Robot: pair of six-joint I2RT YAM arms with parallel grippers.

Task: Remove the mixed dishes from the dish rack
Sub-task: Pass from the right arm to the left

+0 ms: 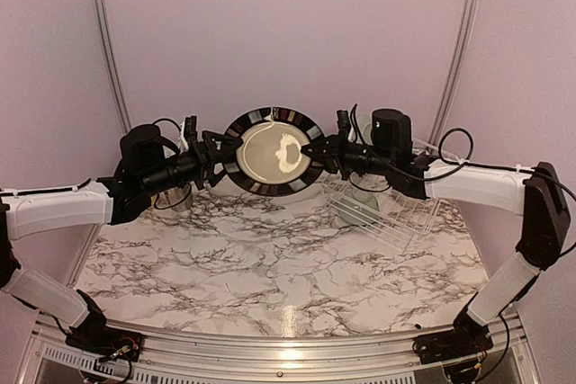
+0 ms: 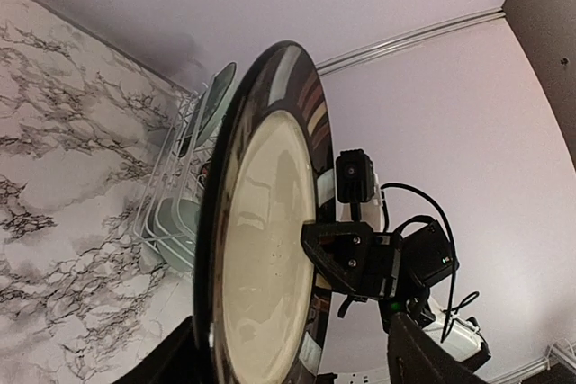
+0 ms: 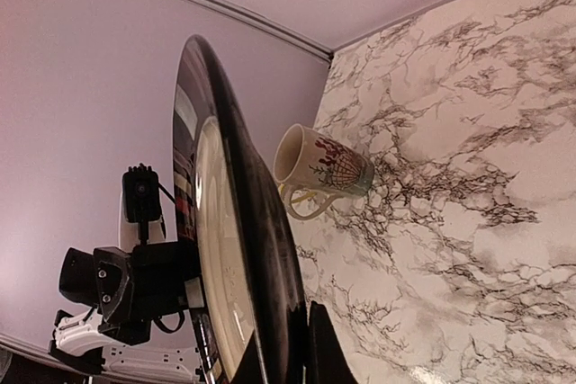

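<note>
A black-rimmed plate (image 1: pixel 273 152) with a pale centre is held upright in the air between my two grippers. My right gripper (image 1: pixel 322 152) is shut on its right edge; in the right wrist view (image 3: pixel 297 357) one finger presses the plate's back (image 3: pixel 261 249). My left gripper (image 1: pixel 219 157) is at the plate's left edge. In the left wrist view (image 2: pixel 288 352) its jaws stand apart on either side of the rim (image 2: pixel 261 249). The white wire dish rack (image 1: pixel 400 218) stands at the back right and holds a pale-green bowl (image 2: pixel 175 227) and a pale-green plate (image 2: pixel 213 101).
A cream printed mug (image 3: pixel 328 166) stands on the marble table (image 1: pixel 270 267) at the back left, partly hidden behind my left arm in the top view (image 1: pixel 175 200). A bit of yellow shows just behind it. The pale wall is well behind the plate.
</note>
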